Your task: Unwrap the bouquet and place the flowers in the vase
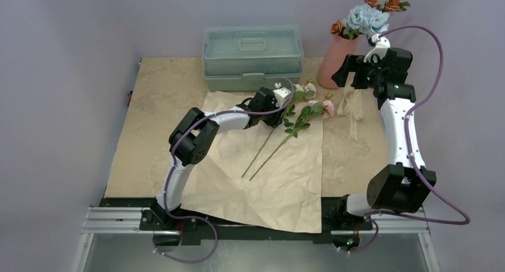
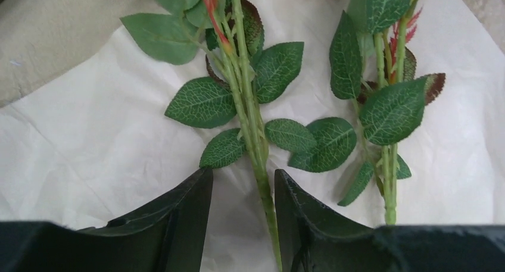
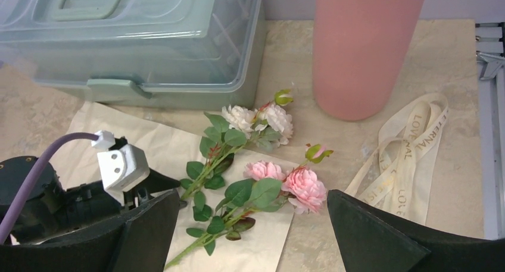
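Note:
The bouquet lies unwrapped: its tan paper [image 1: 268, 177] is spread flat, and two flowers rest on it. One is a cream-headed stem [image 3: 262, 120], the other a pink-headed stem [image 3: 304, 185]. My left gripper [image 2: 243, 172] is low over the paper and open. The cream flower's green stem [image 2: 260, 183] runs between its jaws, close to the right finger, with a gap on the left. The pink flower's stem [image 2: 388, 177] lies outside to the right. The salmon-pink vase [image 1: 334, 61] at the back holds blue and rust blooms [image 1: 366, 19]. My right gripper [image 3: 251, 194] hangs open and empty beside the vase [image 3: 363, 52].
A grey-green lidded plastic box [image 1: 252, 56] stands at the back, left of the vase. The loose beige ribbon [image 1: 351, 105] lies on the table right of the paper, under the right gripper [image 1: 348, 69]. The paper's front edge reaches the front rail between the arm bases.

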### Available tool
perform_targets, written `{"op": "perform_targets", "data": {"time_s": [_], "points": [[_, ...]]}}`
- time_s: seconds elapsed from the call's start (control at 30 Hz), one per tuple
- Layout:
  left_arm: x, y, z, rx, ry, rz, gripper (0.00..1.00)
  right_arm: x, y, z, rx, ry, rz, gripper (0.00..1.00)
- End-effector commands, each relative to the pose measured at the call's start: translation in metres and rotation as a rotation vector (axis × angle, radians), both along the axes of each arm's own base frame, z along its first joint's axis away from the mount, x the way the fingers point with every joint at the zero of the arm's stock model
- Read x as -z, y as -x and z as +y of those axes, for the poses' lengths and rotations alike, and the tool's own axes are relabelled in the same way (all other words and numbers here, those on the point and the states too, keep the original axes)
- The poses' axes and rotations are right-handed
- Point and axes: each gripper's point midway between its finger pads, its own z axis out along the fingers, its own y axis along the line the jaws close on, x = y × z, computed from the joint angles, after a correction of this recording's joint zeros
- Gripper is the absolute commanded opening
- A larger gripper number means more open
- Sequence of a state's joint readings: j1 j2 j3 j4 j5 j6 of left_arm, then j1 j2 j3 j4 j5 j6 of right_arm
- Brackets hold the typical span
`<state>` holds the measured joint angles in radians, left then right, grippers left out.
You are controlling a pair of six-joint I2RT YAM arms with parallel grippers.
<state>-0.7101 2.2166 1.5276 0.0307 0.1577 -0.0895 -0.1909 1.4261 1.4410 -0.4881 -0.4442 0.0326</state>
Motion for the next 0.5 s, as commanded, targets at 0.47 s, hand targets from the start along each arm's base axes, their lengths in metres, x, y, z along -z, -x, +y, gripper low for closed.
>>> {"op": "perform_targets", "data": {"time_s": [0.47], "points": [[-0.069,-0.029,0.003,-0.140,-0.002,-0.091,0.00,-0.017,0.002,0.013,-0.080,-0.026,-0.050,0.98]]}}
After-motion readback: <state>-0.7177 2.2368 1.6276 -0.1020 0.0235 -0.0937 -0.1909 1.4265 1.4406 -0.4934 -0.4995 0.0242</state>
